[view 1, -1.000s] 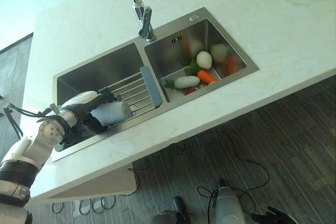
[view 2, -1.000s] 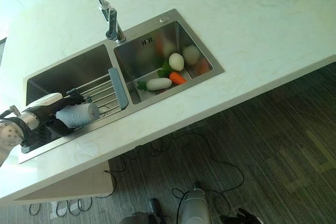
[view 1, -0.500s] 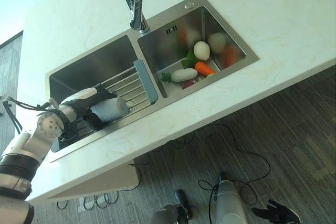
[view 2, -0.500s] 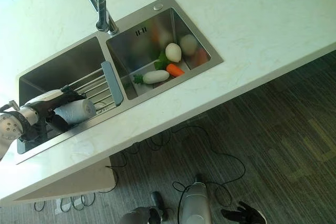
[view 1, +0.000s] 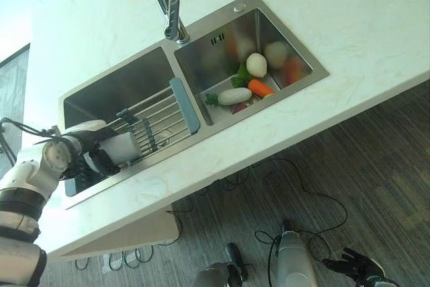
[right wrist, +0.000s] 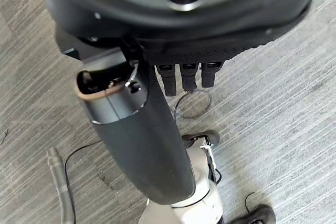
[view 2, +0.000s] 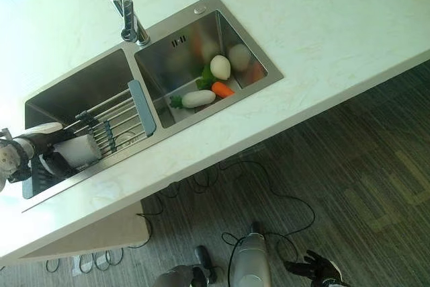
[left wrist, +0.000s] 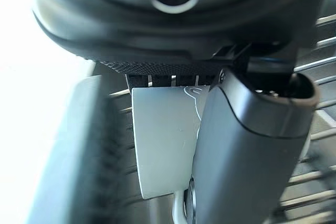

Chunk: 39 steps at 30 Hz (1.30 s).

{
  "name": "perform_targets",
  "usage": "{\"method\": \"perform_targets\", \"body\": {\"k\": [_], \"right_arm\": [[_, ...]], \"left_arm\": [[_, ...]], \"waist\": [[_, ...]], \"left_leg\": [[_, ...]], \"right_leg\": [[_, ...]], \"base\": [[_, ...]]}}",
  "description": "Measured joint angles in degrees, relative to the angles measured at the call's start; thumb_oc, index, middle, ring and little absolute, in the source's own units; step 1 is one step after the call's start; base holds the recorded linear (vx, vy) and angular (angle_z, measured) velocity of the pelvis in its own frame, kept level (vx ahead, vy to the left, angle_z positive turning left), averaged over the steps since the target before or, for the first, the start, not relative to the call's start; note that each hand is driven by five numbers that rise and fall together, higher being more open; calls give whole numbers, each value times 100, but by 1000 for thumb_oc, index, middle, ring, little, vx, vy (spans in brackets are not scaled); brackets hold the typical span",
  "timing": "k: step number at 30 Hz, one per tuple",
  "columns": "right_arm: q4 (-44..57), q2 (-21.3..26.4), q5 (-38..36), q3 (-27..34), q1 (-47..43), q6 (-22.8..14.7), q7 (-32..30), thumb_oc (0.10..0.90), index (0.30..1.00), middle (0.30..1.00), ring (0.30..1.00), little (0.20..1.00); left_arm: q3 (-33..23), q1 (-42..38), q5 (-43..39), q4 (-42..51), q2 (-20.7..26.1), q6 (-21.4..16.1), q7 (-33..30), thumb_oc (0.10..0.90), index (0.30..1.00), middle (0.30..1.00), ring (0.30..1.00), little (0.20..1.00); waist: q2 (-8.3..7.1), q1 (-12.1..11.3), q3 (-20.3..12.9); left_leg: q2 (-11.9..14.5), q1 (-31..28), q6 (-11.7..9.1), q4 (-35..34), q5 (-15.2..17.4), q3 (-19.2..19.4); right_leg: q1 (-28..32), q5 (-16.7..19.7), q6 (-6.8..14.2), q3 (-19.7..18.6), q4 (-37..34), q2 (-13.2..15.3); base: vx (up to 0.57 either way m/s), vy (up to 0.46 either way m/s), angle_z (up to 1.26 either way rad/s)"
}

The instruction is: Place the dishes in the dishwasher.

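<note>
1. The left hand (view 1: pixel 94 149) has its fingers and thumb curled round a white cup (view 1: pixel 126 146). The cup lies on its side in the grip, its long axis running from the palm toward the wire rack (view 1: pixel 161 120).
2. In the left wrist view the cup (left wrist: pixel 165 148) sits between the thumb and the row of fingers, with the rack's bars just past it.
3. The cup is inside the left basin (view 1: pixel 127 85) of the sink, low, against the rack.
4. The right hand (right wrist: pixel 157 108) hangs well apart over the floor, fingers relaxed, holding nothing.
5. The right basin (view 1: pixel 295 48) holds vegetables: a carrot (view 1: pixel 261 87), a white radish (view 1: pixel 234 96), and a pale round one (view 1: pixel 256 64).
6. No dishwasher is visible, so the left hand would likely have to lift the cup clear of the basin.
</note>
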State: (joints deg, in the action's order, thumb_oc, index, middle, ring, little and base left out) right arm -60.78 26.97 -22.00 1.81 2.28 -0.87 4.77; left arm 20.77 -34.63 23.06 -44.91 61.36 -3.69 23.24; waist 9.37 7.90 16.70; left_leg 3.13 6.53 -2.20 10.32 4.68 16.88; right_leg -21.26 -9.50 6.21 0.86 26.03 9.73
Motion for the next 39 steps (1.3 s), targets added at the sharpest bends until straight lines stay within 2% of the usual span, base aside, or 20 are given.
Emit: {"method": "perform_targets", "body": {"k": [5,10,12,13,14,19,22,26,30,35,37,38,39], "right_arm": [[-95,-1,-11,-1,3,26,-6,800,900,900,900,900],[-192,-67,-71,-53,-13,62,-28,800,900,900,900,900],[-328,-174,-74,-106,13,146,-120,800,900,900,900,900],[-457,-238,-75,-106,38,154,-157,800,900,900,900,900],[-483,-264,-75,-106,18,159,-162,800,900,900,900,900],[-715,-512,-76,-101,72,144,-161,800,900,900,900,900],[-783,-682,-72,-100,138,118,-153,800,900,900,900,900],[-918,-733,-69,-94,208,-20,-149,800,900,900,900,900],[-943,-698,-64,-94,222,-84,-97,800,900,900,900,900],[-924,-609,208,-219,220,-72,-1,800,900,900,900,900],[-929,-550,284,-351,237,-60,-12,800,900,900,900,900],[-937,-551,282,-349,246,-57,-13,800,900,900,900,900],[-947,-531,282,-347,252,-65,-12,800,900,900,900,900]], "left_arm": [[94,-6,98,-192,0,47,-172,400,300,300,300,300],[176,1,105,-210,-2,189,-559,400,300,300,300,300],[183,-3,161,-18,-2,226,-907,400,300,300,300,300],[181,0,169,330,10,278,-1282,400,300,300,300,300],[179,10,119,512,35,314,-1398,400,300,300,300,300],[126,124,-587,1755,522,331,-1946,400,300,300,300,300],[-868,805,-1073,2796,655,253,-2296,400,300,300,300,300],[-1968,1635,-1159,3915,882,69,-2886,400,300,300,300,300],[-2979,2523,-1159,4207,971,73,-3445,400,300,300,300,300],[-4185,4252,-1255,4057,888,96,-4146,400,300,300,300,300],[-4633,4688,-1387,4048,434,49,-4427,400,300,300,300,300],[-4742,4763,-1391,4044,254,64,-4565,400,300,300,300,300],[-4845,4808,-1441,4070,50,-13,-4797,400,300,300,300,300]], "waist": [[-12,-2,-5],[-134,-28,-168],[-191,-101,-359],[-195,-211,-412],[-185,-279,-451],[-224,-588,-645],[-292,-776,-866],[-404,-1052,-965],[-419,-1230,-1119],[-384,-1559,-1177],[-349,-1690,-1180],[-301,-1736,-1148],[-311,-1755,-1103]], "left_leg": [[93,-201,-4,-6,0,-2],[178,-273,-97,-37,-63,-129],[202,-292,-112,-63,-98,-208],[186,-365,-106,-61,-110,-298],[179,-366,-97,-64,-122,-322],[159,-322,-97,-52,-142,-541],[175,-257,-140,-55,-162,-762],[183,-241,-166,-50,-200,-951],[214,-153,-238,-64,-247,-1164],[319,-92,-372,-71,-328,-1412],[378,80,-424,-269,-661,-1530],[375,168,-416,-480,-981,-1577],[379,247,-412,-800,-1398,-1532]], "right_leg": [[272,22,-26,140,-108,19],[400,31,-50,314,-100,-14],[475,18,-83,440,-107,-2],[618,18,-86,511,-139,35],[650,8,-86,549,-144,60],[773,-51,-89,763,-169,124],[815,-145,-118,937,-132,129],[878,-251,-206,1116,13,160],[895,-360,-253,1314,92,158],[981,-561,-324,1607,291,61],[983,-548,-424,1884,288,85],[970,-563,-471,1926,348,63],[923,-642,-625,1929,350,56]], "base": [[-19,-36,0],[-28,-65,11],[-19,-71,28],[-7,-54,27],[12,-58,26],[-2,-77,23],[7,-112,30],[-26,-133,28],[-40,-143,26],[-62,-142,26],[-249,-41,102],[-427,77,188],[-418,162,147]]}}
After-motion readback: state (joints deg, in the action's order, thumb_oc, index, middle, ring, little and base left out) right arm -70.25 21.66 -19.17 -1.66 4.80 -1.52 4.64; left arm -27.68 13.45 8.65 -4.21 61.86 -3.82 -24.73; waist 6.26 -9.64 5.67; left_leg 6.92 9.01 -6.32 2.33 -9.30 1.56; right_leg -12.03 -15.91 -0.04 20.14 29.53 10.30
